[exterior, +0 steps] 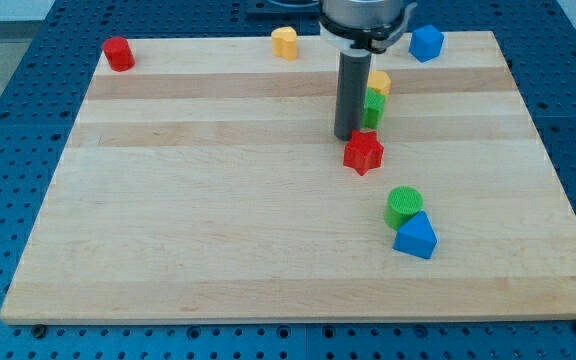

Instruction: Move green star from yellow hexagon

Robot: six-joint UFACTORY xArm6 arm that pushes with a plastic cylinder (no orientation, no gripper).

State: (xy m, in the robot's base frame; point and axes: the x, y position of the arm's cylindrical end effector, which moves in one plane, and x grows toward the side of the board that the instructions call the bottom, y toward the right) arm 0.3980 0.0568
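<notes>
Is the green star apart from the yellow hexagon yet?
No. Green star touches yellow hexagon; my tip is beside it.

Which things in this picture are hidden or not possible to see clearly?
- Green block, camera view: the rod covers its left part, so its star shape is unclear.
- Yellow block behind it: partly covered by the rod; shape unclear.
- My tip: its end seems just left of the green block; contact cannot be told.

The green star point(373, 107) lay toward the view's top right of centre, partly hidden behind the rod, only its right side showing; the yellow hexagon point(379, 82) sat just above it, touching or nearly so, its left edge likewise hidden by the rod.
</notes>
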